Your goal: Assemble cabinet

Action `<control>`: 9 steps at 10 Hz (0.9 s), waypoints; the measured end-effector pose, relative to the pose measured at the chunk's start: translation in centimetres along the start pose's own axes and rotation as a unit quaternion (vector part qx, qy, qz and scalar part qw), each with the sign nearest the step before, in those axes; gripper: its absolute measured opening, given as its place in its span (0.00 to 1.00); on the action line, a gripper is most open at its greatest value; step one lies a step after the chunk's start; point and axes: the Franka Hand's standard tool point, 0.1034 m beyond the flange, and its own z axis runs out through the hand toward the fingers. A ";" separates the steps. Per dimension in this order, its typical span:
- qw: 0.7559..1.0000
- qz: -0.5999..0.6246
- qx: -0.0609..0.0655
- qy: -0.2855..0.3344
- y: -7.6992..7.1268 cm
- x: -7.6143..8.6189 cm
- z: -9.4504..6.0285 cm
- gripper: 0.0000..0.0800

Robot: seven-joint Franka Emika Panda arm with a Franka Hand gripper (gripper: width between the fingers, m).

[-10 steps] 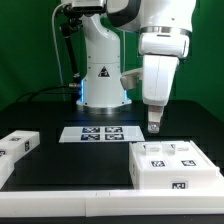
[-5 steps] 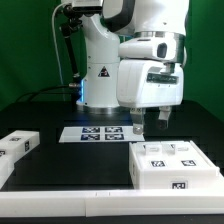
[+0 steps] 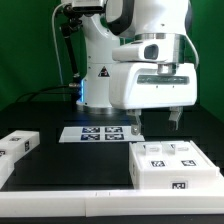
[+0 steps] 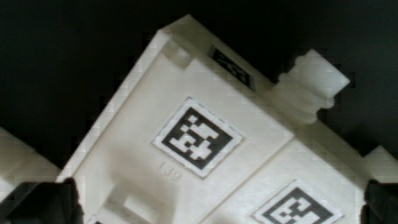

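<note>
The cabinet body (image 3: pixel 175 165) is a white box with several black-and-white tags on top, at the front of the exterior view's right. My gripper (image 3: pixel 157 124) hangs just above its back edge, open and empty, with one finger (image 3: pixel 136 128) on each side. In the wrist view the cabinet's tagged top panel (image 4: pixel 196 135) fills the picture under the gripper (image 4: pixel 214 205), and the dark fingertips show only at the picture's edges. A second white cabinet part (image 3: pixel 15 147) with tags lies at the exterior view's left.
The marker board (image 3: pixel 100 133) lies flat on the black table behind the cabinet body, in front of the robot base (image 3: pixel 102 75). A white ledge (image 3: pixel 100 202) runs along the table's front edge.
The wrist has turned about its vertical axis, so the two fingers now show spread apart across the view. The gripper stays above the cabinet body's back edge.
</note>
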 end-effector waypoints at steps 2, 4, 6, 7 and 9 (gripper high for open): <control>0.996 0.087 0.003 -0.002 -0.1 -0.7 0.1 1.00; 0.983 0.182 0.012 -0.010 0.0 -2.0 0.6 1.00; 0.972 0.236 0.019 -0.009 -0.8 -2.8 1.0 1.00; 0.962 0.273 0.023 -0.009 -0.9 -2.7 1.0 1.00; 0.950 0.310 0.030 -0.009 -1.2 -2.5 1.0 1.00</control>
